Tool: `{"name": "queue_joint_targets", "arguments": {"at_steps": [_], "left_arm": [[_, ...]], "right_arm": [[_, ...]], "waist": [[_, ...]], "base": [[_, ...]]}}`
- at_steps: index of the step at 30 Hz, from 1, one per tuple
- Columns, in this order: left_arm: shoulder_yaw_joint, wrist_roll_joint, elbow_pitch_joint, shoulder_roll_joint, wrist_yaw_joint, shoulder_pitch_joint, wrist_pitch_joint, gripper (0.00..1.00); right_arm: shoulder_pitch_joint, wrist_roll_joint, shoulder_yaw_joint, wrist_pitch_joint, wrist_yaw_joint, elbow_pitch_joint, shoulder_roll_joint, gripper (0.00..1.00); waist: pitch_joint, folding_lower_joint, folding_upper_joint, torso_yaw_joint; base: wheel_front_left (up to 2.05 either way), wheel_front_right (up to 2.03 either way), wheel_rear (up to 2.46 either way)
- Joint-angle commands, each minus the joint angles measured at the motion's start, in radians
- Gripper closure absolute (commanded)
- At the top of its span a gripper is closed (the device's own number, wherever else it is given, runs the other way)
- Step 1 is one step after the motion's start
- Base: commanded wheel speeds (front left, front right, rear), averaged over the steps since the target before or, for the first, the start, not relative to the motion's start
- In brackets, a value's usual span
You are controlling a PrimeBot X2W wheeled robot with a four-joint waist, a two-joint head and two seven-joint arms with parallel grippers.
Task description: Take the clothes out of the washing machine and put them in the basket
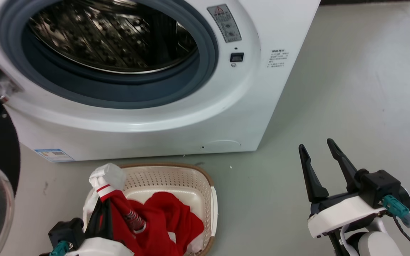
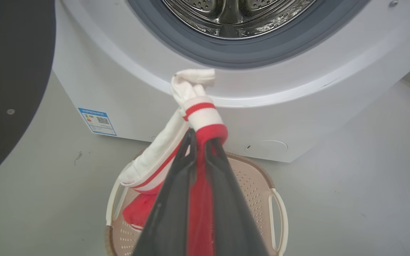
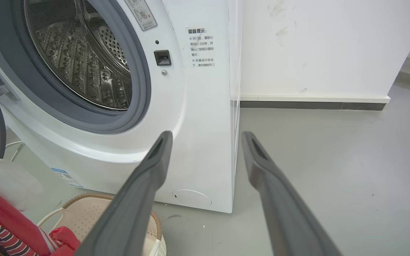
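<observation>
The left tool (image 2: 198,138) was clamped on a red garment (image 2: 199,199), its two fingers pressed together on the cloth just below a white cuff (image 2: 205,119) with a red stripe. The garment hung over the basket (image 1: 169,177), where more red cloth (image 1: 169,217) lay. The basket stood on the floor (image 1: 351,89) just in front of the washing machine (image 1: 262,89). The right tool (image 1: 316,145) had its fingers apart, holding nothing, off to the basket's right.
</observation>
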Motion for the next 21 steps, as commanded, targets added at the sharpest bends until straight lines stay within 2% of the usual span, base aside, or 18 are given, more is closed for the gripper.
{"name": "queue_joint_targets", "arguments": {"at_steps": [1,9,21], "left_arm": [[0.002,-0.008,0.042,-0.006,-0.012,-0.038,-0.017,1.00],[0.030,0.002,0.275,0.000,-0.069,-0.212,-0.069,1.00],[0.083,0.043,0.635,0.009,-0.138,-0.466,-0.074,1.00]], "right_arm": [[-0.017,-0.007,-0.001,0.001,-0.001,-0.008,0.001,0.00],[-0.056,0.000,0.010,-0.007,-0.001,-0.023,0.001,0.00],[-0.141,0.021,0.056,-0.036,-0.001,-0.024,0.001,0.00]], "waist": [[0.047,-0.0001,0.0000,-0.024],[0.163,-0.0001,0.0000,-0.078],[0.362,-0.0001,0.0000,-0.145]], "base": [[0.00,0.00,0.00],[0.00,0.00,0.00],[0.00,0.00,0.00]]}}
